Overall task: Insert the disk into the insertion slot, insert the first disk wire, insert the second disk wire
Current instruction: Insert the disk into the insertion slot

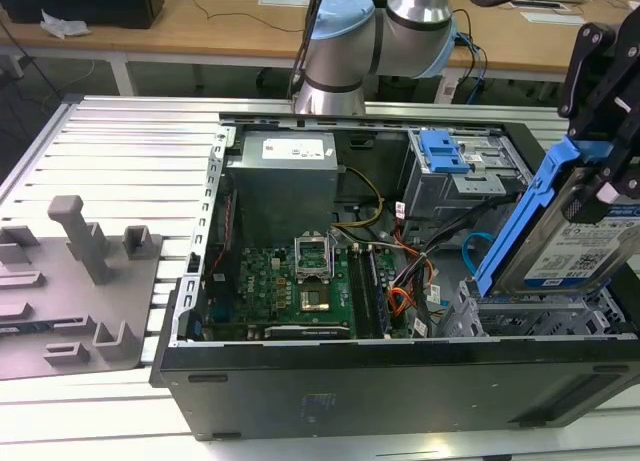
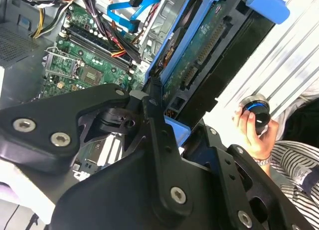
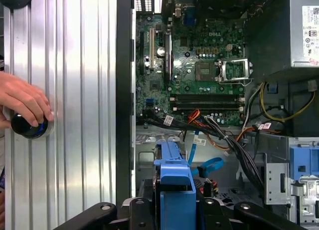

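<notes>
My gripper (image 1: 603,181) is shut on the disk (image 1: 590,246), a silver drive with a white label in a bright blue carrier. The disk hangs tilted over the insertion slot (image 1: 530,321), the grey perforated cage at the exterior view's right, its lower end just above the cage. The second wrist view shows the disk's green underside (image 2: 199,55) between my black fingers (image 2: 152,115). The second disk wire (image 1: 478,249), a light-blue flat cable, lies loose beside the slot and appears in both wrist views (image 3: 209,166) (image 2: 124,15). An orange, yellow and black wire bundle (image 1: 408,281) lies nearby.
A taller grey cage with a blue bracket (image 1: 450,156) stands behind the slot. The motherboard (image 1: 290,281) and power supply (image 1: 285,181) occupy the case's left part in the exterior view. A person's hand (image 3: 22,100) rests on a black knob (image 3: 27,127) on the ribbed table outside the case.
</notes>
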Robot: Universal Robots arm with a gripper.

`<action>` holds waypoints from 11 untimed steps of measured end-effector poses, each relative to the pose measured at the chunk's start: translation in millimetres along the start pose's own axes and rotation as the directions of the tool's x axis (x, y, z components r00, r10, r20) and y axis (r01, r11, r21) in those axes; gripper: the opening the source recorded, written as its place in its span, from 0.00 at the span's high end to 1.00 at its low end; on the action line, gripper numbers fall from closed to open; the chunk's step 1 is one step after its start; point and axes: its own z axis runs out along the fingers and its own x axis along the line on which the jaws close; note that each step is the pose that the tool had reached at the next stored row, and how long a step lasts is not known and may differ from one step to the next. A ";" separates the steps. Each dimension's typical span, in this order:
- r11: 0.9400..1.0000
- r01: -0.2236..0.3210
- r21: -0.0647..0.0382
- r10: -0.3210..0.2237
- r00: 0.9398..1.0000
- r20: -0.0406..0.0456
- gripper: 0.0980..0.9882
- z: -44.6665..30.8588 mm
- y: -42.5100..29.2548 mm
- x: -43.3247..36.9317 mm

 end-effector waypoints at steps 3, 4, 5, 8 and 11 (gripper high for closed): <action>1.000 0.000 0.000 0.000 1.000 0.000 0.70 0.3 0.0 -3.8; 1.000 0.000 0.000 0.000 1.000 0.000 0.70 0.3 0.1 -5.0; 1.000 0.000 0.000 0.000 1.000 0.000 0.70 0.3 0.1 -8.2; 1.000 0.000 0.000 0.000 1.000 0.000 0.70 2.9 0.1 -12.9; 1.000 0.000 0.000 0.000 1.000 0.000 0.70 8.5 -2.0 -12.9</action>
